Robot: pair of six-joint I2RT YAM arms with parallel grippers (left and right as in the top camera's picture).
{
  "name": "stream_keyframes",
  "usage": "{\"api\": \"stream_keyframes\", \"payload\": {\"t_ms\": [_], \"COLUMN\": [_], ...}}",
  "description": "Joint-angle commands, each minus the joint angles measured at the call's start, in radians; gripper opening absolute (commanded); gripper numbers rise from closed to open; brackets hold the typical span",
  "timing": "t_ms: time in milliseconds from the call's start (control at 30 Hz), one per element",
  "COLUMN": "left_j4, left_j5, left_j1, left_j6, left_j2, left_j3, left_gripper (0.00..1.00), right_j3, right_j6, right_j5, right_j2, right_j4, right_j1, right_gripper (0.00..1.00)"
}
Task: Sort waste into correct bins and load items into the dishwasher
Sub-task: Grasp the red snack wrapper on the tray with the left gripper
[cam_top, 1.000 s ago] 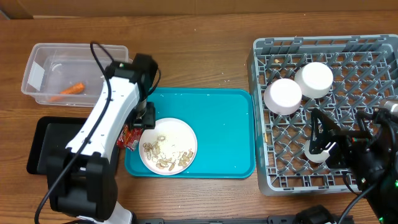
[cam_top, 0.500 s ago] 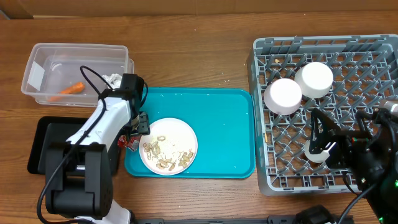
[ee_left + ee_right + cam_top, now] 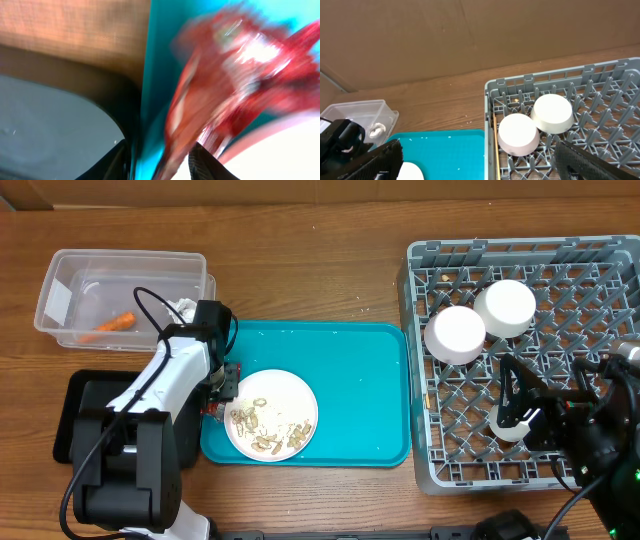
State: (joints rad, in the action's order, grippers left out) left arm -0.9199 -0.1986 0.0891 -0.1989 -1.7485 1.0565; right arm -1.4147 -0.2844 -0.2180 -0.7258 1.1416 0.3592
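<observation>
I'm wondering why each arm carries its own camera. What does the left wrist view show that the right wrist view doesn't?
Only the left wrist view shows the red snack wrapper, close up and blurred, by the left gripper, and a corner of the black tray. Only the right wrist view shows the grey dish rack with two white bowls in it, and the clear tub. Both show the teal tray and an edge of the white plate.

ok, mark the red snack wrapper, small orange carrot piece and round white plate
red snack wrapper (image 3: 225,85): left wrist view, middle of its crinkled film.
small orange carrot piece (image 3: 118,323): overhead view, its middle.
round white plate (image 3: 290,392): overhead view, bare upper part.
</observation>
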Motion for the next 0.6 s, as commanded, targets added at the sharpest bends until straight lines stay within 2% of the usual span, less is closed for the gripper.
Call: {"api": "stream_keyframes", "payload": {"t_ms": [0, 67, 167, 400, 567], "left_j4": [-0.048, -0.079, -0.109, -0.089, -0.046], "left_j5": [-0.011, -0.003, 0.023, 0.051, 0.077], "left_j1": [0.002, 0.003, 0.006, 0.023, 0.034], "left_j6": [-0.007, -0.010, -0.010, -0.006, -0.006], "left_j2": [0.017, 0.017, 0.017, 0.017, 0.016], "left_j3": [0.056, 0.098, 0.151, 0.158, 0.142], "left_gripper": [0.45, 0.50, 0.49, 0.53, 0.40], "right_j3": [-0.007, -0.007, -0.007, -0.007, -0.007], "right_j6": [-0.001, -0.001, -0.001, -0.001, -0.001], "right_j5": [-0.013, -0.013, -0.013, -0.013, -0.013], "right_j2": [0.000, 0.000, 0.000, 0.000, 0.000], "right_j4": [-0.006, -0.006, -0.006, -0.006, -0.006], "right_j1": [-0.001, -0.001, -0.001, -0.001, -0.001], "right_gripper": [1.00, 1.00, 1.00, 1.00, 1.00]}}
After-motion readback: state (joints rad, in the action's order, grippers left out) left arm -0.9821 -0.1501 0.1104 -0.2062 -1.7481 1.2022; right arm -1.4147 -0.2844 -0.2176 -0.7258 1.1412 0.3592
